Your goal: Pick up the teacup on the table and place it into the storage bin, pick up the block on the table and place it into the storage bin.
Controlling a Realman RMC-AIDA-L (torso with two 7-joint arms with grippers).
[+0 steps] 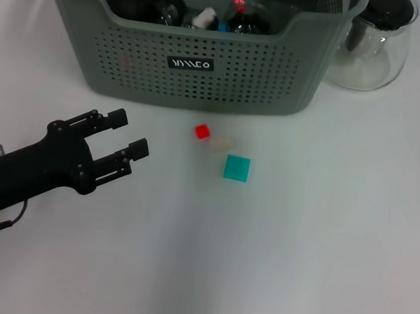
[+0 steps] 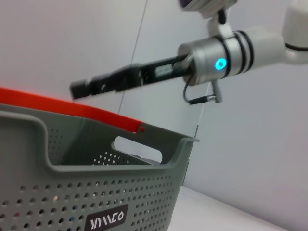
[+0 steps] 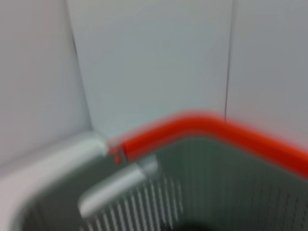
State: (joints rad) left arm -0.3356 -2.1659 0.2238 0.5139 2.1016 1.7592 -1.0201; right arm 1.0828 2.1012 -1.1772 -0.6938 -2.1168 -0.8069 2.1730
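You are looking at a staged test bench, more lab than home. The plain white table [image 1: 296, 265] carries no household clutter, only a set of props: the grey-green perforated storage bin [image 1: 195, 68] with a black label, a clear glass pitcher [image 1: 371, 50] just beside it, and 3 small coloured blocks, 1 red [image 1: 202, 131], 1 pale beige and 1 teal [image 1: 237, 168], lying in front of the bin. In the left wrist view you see bare pale wall panels [image 2: 57, 43] with thin seams behind the bin, and a metal robot arm [image 2: 226, 53] with a lit ring above it.
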